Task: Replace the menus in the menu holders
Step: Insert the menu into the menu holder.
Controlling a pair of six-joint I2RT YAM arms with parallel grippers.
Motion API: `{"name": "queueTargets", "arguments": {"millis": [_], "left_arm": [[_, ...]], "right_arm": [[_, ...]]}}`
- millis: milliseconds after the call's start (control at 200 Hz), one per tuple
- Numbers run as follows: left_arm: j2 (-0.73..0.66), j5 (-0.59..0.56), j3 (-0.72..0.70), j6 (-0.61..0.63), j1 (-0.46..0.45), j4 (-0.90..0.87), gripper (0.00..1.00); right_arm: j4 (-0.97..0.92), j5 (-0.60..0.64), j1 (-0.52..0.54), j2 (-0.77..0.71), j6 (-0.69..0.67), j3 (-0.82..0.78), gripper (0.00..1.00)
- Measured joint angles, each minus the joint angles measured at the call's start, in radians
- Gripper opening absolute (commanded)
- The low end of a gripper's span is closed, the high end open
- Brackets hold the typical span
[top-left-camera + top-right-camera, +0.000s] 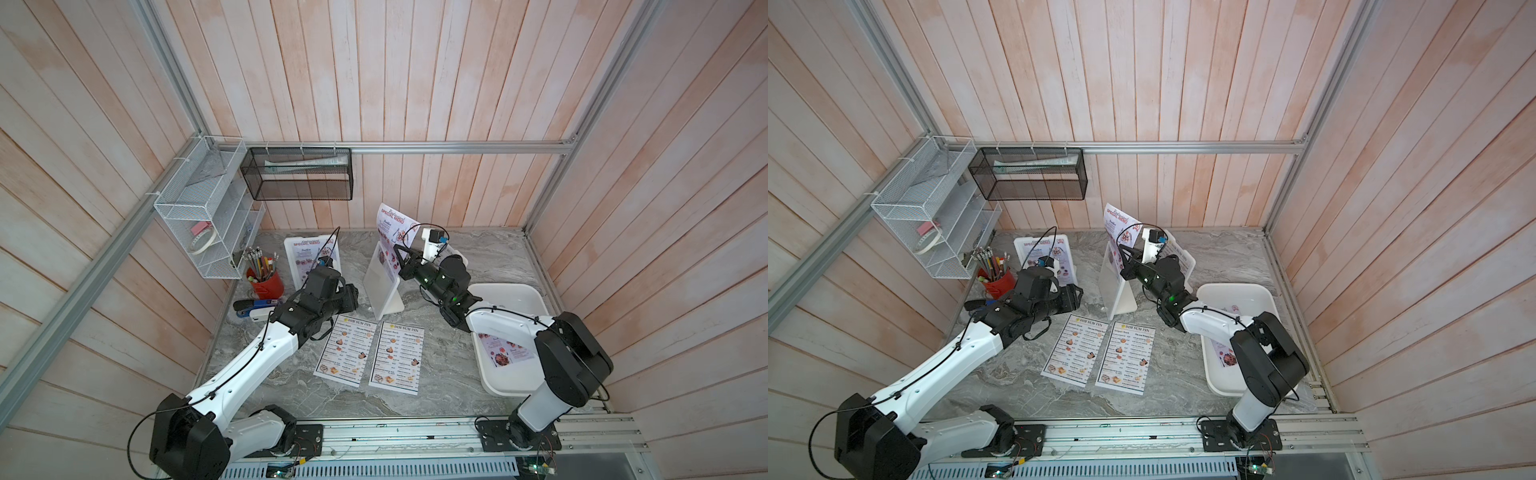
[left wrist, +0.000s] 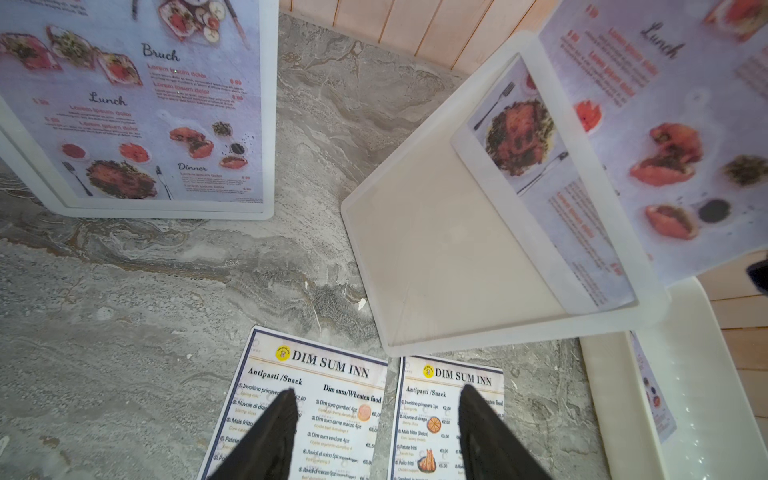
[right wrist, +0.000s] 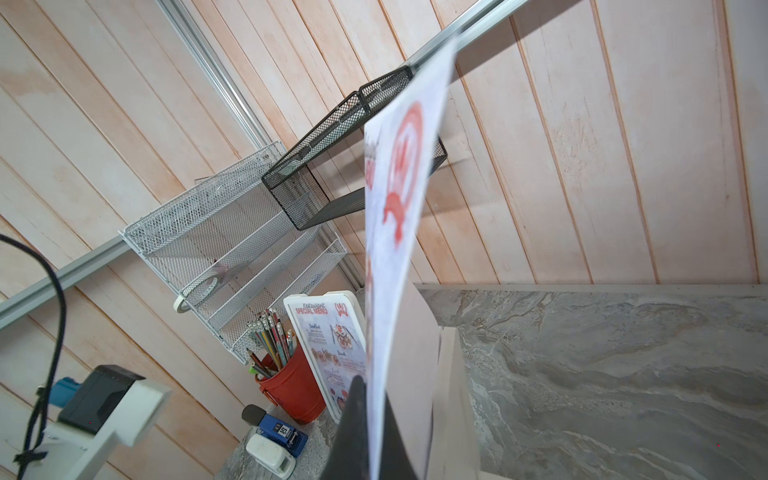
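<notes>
Grip is firm; the right end effector [image 3: 372,399] is closed on the lilac menu [image 1: 397,222], presumably to slide it from the middle holder [image 1: 380,286] (lower part inside). The left end effector [image 2: 376,397] hangs open above two white menus [image 1: 351,351] on the counter [image 1: 490,257].
</notes>
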Motion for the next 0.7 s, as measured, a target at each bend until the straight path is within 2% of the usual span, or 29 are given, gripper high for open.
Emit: {"name": "queueTargets", "arguments": {"millis": [490,700], "left_arm": [[0.000,0.003,-0.005,-0.003,0.000,0.016,0.64],[0.000,0.003,-0.005,-0.003,0.000,0.024,0.64]], "right_arm": [[0.103,0.037,0.016,0.000,0.053,-0.043,0.02],[0.121,0.048,0.020,0.000,0.078,-0.076,0.05]]}}
